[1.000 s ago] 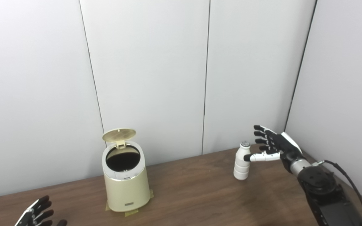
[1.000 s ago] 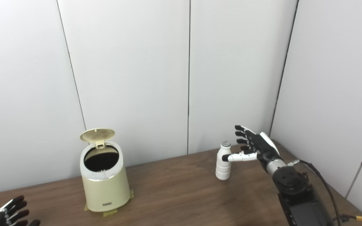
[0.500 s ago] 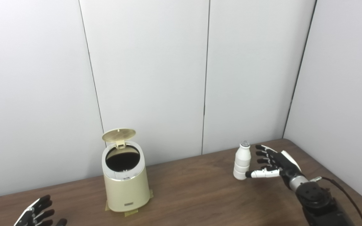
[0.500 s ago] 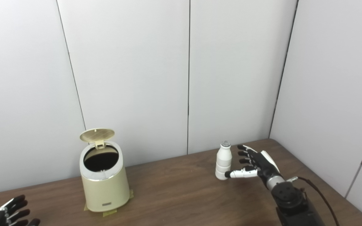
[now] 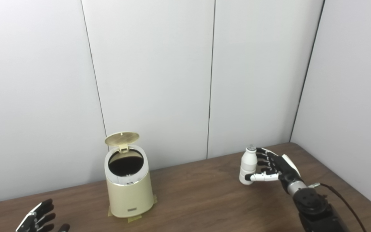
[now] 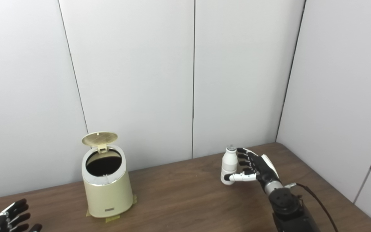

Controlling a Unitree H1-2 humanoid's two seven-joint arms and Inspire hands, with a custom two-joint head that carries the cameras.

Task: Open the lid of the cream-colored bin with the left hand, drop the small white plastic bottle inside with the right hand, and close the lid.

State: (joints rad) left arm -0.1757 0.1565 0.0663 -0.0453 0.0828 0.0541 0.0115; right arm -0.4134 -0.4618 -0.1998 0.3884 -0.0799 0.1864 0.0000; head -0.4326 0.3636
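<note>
Two robot hands mine, right robot hand spread around upright bottle, left robot hand fingers apart, empty, bin lid up on counter

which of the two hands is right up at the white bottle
The right hand, at the table's far right: its fingers are spread around the upright white bottle. The left hand sits open at the near left edge, far from it.
</note>
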